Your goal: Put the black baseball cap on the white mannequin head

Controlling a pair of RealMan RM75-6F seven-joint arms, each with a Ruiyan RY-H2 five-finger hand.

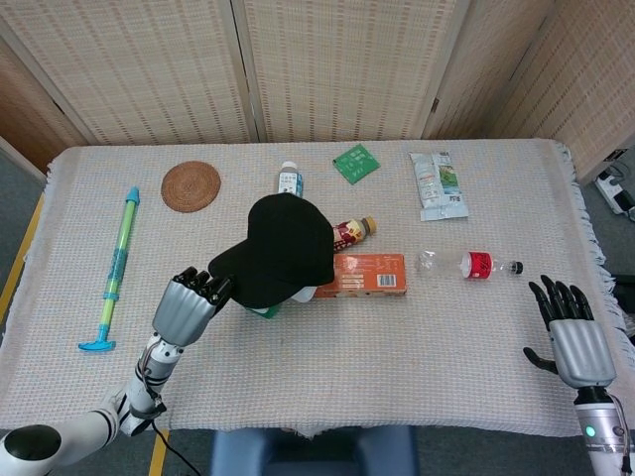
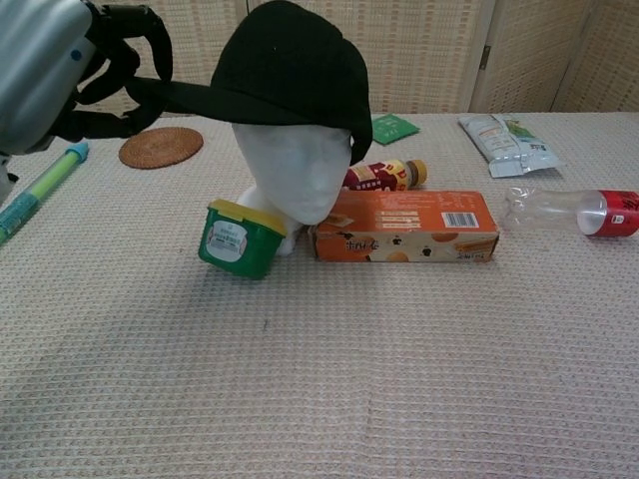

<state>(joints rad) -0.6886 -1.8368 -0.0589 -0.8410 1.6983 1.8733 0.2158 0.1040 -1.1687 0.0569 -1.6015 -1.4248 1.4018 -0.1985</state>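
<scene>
The black baseball cap sits on top of the white mannequin head, covering its crown down to the brow. In the head view the cap hides nearly all of the head. My left hand grips the cap's brim at its left end. My right hand hovers open at the table's front right corner, far from the cap; the chest view does not show it.
A green tub and an orange box stand against the mannequin head, a brown bottle behind them. A woven coaster, green tube, green packet, snack bag and plastic bottle lie around.
</scene>
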